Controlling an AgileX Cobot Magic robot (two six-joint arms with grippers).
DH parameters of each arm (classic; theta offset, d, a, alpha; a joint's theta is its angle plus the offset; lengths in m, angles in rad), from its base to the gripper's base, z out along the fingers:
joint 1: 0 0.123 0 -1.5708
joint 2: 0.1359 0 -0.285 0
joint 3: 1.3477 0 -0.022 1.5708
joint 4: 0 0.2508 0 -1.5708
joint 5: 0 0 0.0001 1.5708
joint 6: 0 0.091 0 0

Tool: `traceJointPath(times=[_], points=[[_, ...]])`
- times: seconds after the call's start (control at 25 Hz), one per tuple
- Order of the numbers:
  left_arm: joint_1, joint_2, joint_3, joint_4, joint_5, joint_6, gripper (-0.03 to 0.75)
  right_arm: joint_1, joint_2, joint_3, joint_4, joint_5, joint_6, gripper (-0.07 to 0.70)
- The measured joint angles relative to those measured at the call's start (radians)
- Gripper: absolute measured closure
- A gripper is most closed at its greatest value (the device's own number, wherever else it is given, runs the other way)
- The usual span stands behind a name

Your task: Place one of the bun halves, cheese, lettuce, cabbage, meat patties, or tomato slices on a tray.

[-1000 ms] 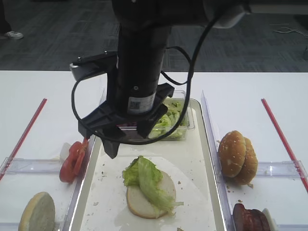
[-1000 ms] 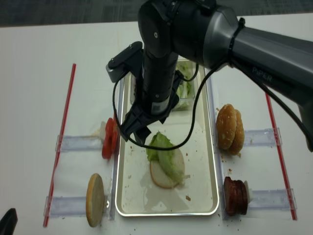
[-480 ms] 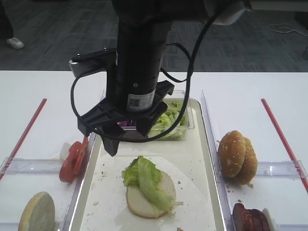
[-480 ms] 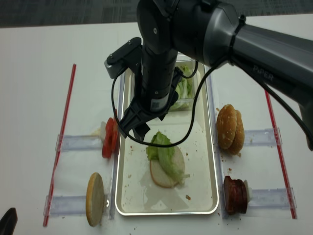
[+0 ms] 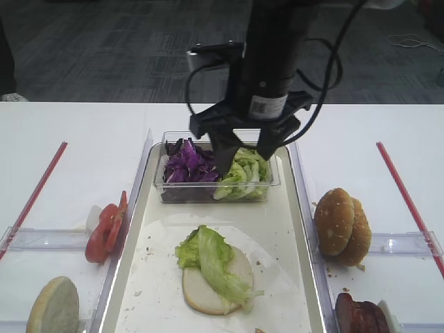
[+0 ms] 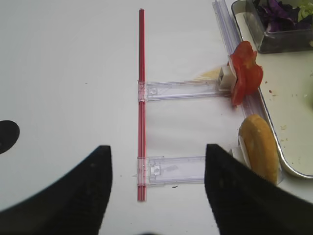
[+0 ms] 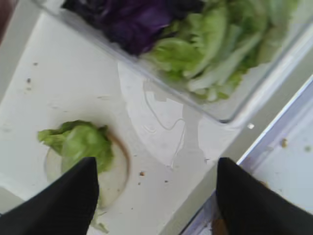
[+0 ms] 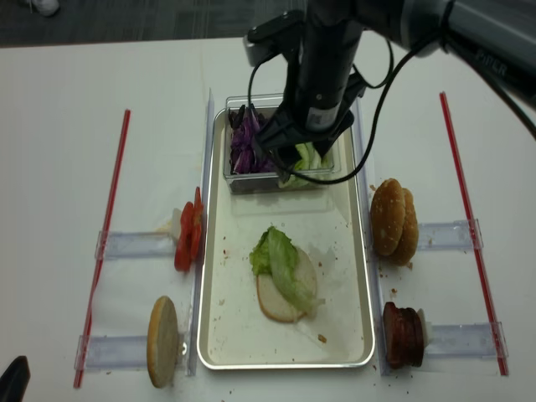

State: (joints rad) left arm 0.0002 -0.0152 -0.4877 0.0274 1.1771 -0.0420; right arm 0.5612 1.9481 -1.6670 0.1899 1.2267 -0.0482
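The long cream tray (image 5: 277, 222) (image 8: 228, 322) holds a pale flat bun half (image 5: 201, 290) (image 8: 275, 303) with a green lettuce leaf (image 5: 211, 257) (image 8: 283, 261) (image 7: 80, 143) draped over it. My right gripper (image 5: 245, 157) (image 8: 295, 164) (image 7: 156, 196) hangs open and empty over the clear tub (image 5: 216, 193) of purple cabbage (image 5: 186, 162) (image 7: 132, 19) and more lettuce (image 7: 215, 44). My left gripper (image 6: 156, 191) is open above the bare table, left of the tray. Tomato slices (image 5: 105, 229) (image 6: 244, 73) and a bun half (image 5: 54, 306) (image 6: 259, 152) stand in holders left of the tray. Sesame buns (image 5: 341, 225) and meat patties (image 5: 361, 316) stand on its right.
Red sticks (image 5: 38, 187) (image 5: 406, 198) (image 6: 142, 98) lie along both outer sides of the table. Clear plastic holders (image 6: 183, 90) (image 5: 406, 244) carry the upright food pieces. The tub sits at the tray's far end. Crumbs (image 8: 322, 338) dot the tray.
My right gripper has moved back and rightward from above the tray's left middle to above the tub, uncovering the cabbage. It has stayed open. The food has not moved.
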Motion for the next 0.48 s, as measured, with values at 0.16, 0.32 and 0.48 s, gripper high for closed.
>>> traceJointPath(times=[0.16, 0.32, 0.48], points=[[0.0, 0.0, 0.0, 0.0, 0.0, 0.0, 0.294, -0.112, 0.0, 0.0, -0.016, 0.0, 0.0, 0.122], [0.0, 0.0, 0.0, 0.0, 0.0, 0.0, 0.294, -0.231, 0.0, 0.0, -0.02, 0.0, 0.0, 0.127], [0.0, 0.0, 0.0, 0.0, 0.0, 0.0, 0.294, -0.339, 0.0, 0.0, -0.028, 0.0, 0.0, 0.129]])
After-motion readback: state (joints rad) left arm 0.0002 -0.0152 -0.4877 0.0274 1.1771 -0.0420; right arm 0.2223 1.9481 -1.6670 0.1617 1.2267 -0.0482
